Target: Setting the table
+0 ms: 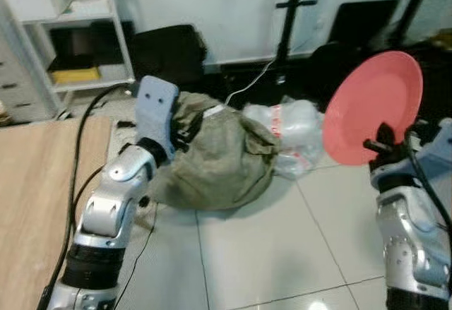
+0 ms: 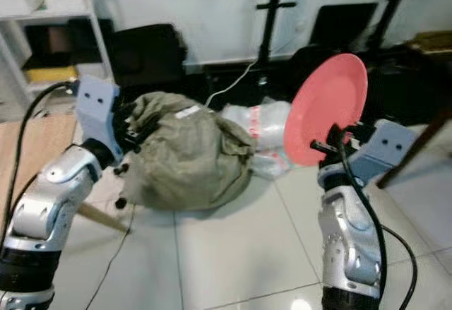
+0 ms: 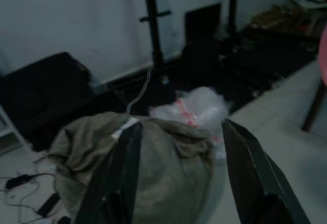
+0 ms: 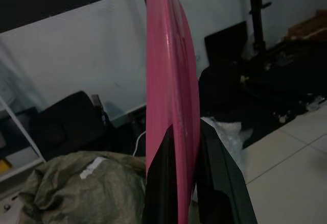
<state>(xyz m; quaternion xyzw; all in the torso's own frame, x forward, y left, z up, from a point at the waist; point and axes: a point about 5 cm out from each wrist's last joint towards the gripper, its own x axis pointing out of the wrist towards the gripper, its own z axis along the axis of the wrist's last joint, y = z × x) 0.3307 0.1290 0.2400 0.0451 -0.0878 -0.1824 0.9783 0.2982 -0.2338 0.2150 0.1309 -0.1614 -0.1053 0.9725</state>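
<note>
Close at my right side, my right tool (image 4: 179,183) is clamped on the lower rim of a pink plate (image 1: 372,105), one black finger on each face, and the plate stands upright on edge above the white tiled floor (image 1: 282,253). On my left, my left tool (image 3: 179,173) is raised with its two fingers spread wide and nothing between them, pointing toward an olive-green cloth sack (image 1: 219,155) slumped on the floor. At my far left lies the corner of a wooden desk (image 1: 35,183). Just beyond the sack sits a crumpled clear plastic bag (image 1: 289,130) with red print. Farther back are black bags, black stand poles (image 2: 268,13) against a white wall, and a white shelf unit (image 1: 63,34).
</note>
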